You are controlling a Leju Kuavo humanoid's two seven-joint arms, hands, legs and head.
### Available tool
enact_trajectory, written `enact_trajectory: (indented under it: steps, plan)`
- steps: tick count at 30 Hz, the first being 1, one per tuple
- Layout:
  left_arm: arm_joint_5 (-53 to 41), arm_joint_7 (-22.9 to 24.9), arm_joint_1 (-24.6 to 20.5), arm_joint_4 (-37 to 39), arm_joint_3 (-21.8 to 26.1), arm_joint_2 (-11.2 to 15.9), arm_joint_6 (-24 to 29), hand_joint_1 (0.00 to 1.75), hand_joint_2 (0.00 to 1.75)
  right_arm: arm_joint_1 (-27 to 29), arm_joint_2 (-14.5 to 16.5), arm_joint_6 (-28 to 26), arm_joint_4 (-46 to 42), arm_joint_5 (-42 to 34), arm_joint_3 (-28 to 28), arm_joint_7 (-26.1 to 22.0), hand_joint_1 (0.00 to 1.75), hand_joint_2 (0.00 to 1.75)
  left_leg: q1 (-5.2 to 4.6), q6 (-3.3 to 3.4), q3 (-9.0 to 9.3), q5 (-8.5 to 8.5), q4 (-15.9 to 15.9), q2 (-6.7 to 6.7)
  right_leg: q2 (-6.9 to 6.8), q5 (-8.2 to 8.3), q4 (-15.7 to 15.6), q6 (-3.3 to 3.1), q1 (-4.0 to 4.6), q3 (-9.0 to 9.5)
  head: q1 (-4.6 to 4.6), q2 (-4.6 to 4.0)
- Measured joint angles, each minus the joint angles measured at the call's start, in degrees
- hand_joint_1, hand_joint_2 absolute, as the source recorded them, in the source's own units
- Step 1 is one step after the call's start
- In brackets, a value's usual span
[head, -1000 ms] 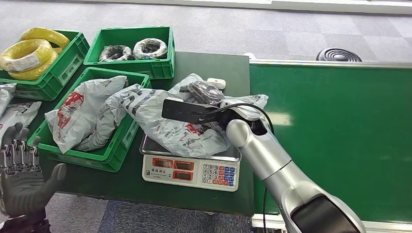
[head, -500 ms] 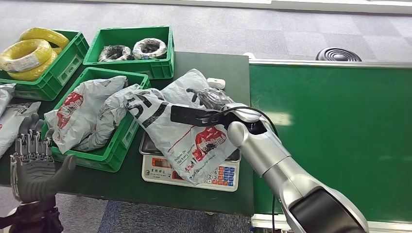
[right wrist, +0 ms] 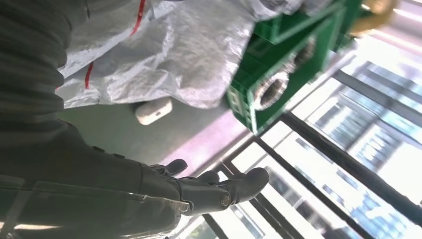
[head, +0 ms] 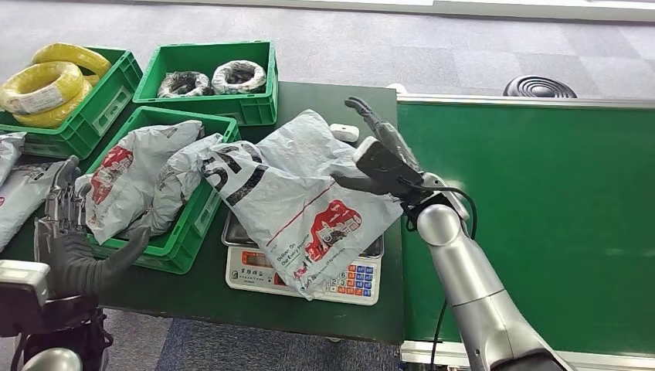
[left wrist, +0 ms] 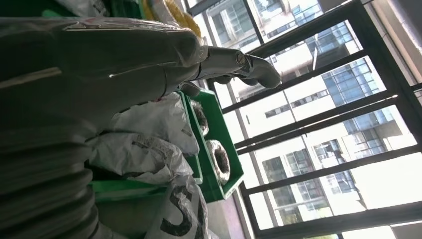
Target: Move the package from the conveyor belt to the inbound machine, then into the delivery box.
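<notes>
Right hand just let go and lifted away, fingers wide; package now draped on the scale, so weighing's underway.

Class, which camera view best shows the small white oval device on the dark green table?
The right wrist view: the small white oval device lies whole beside the grey plastic package. The head view shows it tiny; the left wrist view adds nothing on it.
</notes>
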Motion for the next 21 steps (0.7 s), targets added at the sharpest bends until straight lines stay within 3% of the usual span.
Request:
enact_trajectory:
  steps: [6,10,14,21]
  plan:
    - [-7.84,4.95,-3.95,0.39,-6.39,2.92,2.16,0.00,1.75,8.73,-1.54,-3.88,-13.60,-4.11,-7.18,-3.41,0.00,1.75,-0.01,0.01,-0.01,-0.01,0.01,0.07,0.03,0.01,-0.02,0.00,-0.01,-0.07,-0.02,0.00]
    - [-15.39,13.07,-8.67,4.07,-12.50,5.74,2.97,0.00,1.75,16.43,-2.42,-15.89,-22.40,-6.58,-11.88,-7.79,0.00,1.75,0.00,0.01,-0.04,-0.01,0.02,-0.23,-0.26,-0.01,-0.03,0.01,0.00,0.01,-0.01,0.00]
    - [-20.46,18.82,-13.89,10.68,-19.11,7.82,3.60,0.00,1.75,25.67,-3.50,-24.72,-29.71,-10.69,-16.32,-9.22,0.00,1.75,-0.02,0.01,-0.05,-0.02,0.01,-0.13,-0.18,-0.01,-0.04,0.01,-0.02,-0.03,0.00,0.00]
    - [-22.57,22.18,-23.92,28.50,-28.17,8.60,-0.93,0.00,1.75,39.03,-4.03,-28.13,-36.78,-15.84,-19.17,-10.43,0.00,1.75,-0.02,0.01,-0.08,-0.02,0.00,-0.07,-0.14,0.00,-0.03,0.00,-0.02,-0.06,-0.02,0.00]
